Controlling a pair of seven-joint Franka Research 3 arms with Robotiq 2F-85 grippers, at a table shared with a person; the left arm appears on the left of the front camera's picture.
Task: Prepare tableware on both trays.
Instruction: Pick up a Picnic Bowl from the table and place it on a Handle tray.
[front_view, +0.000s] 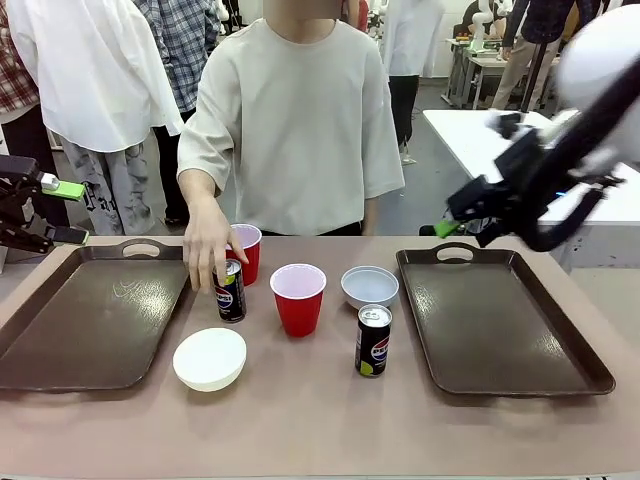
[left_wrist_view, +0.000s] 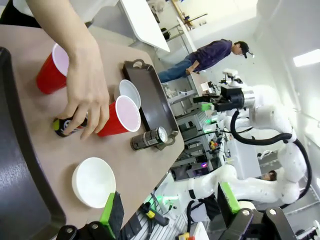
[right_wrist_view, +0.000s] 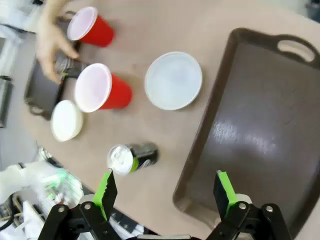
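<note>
All six pieces of tableware stand on the table (front_view: 320, 430) between the left tray (front_view: 60, 340) and the right tray (front_view: 520, 340), and neither tray carries anything yet. The left hand (front_view: 68, 212) is released and empty, held above the far outer edge of the left tray. The right hand (right_wrist_view: 167, 192) is also released and empty, raised above the right tray's inner side. The person's hand (front_view: 208, 245) grips the left can (front_view: 230, 290), with the far cup (front_view: 247, 250) just behind it. Treat that zone as occupied and do not send the left hand there until it clears. Start on the free side. The right can (front_view: 373, 340) and the right bowl (front_view: 370, 286) stand upright near the right tray and apart from each other. The right can is judged the easiest first pick. Approach it from above and centre the jaws on its body below the silver top. Clench firmly, lift straight up, and set it down inside the tray rim. Keep clear of the near cup (front_view: 298, 298), which is light and likely to tip if brushed. The left bowl (front_view: 209, 358) needs a rim grasp, since it is shallow and may slide.
</note>
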